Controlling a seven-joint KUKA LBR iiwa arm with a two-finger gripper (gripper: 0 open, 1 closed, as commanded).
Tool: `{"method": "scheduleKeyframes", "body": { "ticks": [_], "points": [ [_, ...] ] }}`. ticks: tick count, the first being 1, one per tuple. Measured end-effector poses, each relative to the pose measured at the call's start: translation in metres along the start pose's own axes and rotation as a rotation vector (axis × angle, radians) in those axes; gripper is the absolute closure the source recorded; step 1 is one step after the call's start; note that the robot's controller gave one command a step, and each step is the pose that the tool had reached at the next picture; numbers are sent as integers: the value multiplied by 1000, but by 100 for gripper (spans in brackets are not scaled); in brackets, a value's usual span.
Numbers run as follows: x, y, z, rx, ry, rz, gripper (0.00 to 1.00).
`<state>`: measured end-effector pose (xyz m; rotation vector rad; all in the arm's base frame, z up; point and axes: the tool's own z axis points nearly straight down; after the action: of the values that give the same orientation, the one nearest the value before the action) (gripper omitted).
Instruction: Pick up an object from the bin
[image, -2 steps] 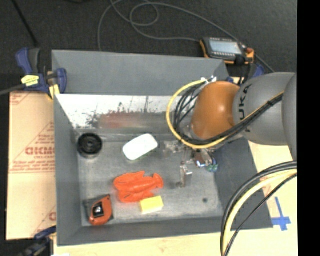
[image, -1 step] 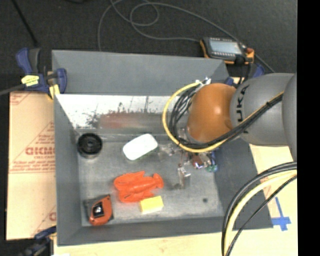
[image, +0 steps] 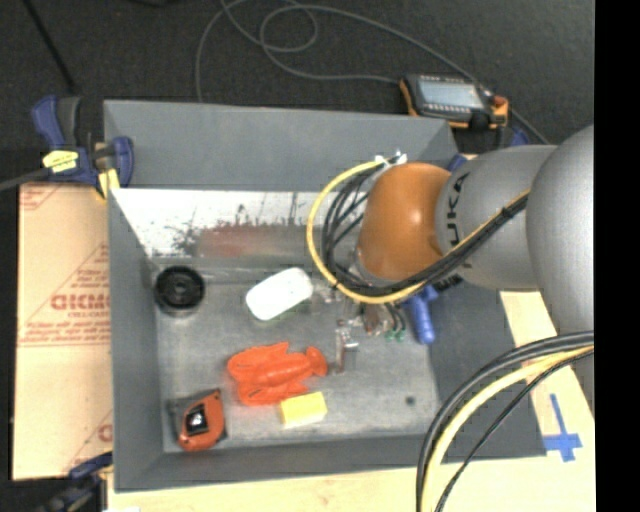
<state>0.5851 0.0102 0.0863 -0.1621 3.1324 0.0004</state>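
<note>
My gripper (image: 346, 350) hangs below the orange wrist cover, low in the middle of the bin. Its tip is right beside the right end of an orange-red, lumpy plastic toy (image: 272, 370) lying on the bin floor. A white oval object (image: 279, 294) rests just to the gripper's upper left. Below the toy, touching its lower edge, is a small yellow block (image: 303, 409). A blue handle-like thing (image: 423, 320) pokes out from under the arm on the right, with a small green bit (image: 396, 333) beside it.
A black round disc (image: 180, 289) sits at the left of the bin floor. An orange and black tape measure (image: 201, 420) lies in the front left corner. The arm and its cables cover the bin's right side.
</note>
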Motion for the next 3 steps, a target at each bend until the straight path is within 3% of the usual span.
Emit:
{"method": "scheduleKeyframes", "body": {
  "ticks": [1,2,3],
  "points": [
    [-9,28,4,1,0,-105,0],
    [2,48,8,0,2,-335,0],
    [35,73,13,-1,1,-195,0]
  ]
}}
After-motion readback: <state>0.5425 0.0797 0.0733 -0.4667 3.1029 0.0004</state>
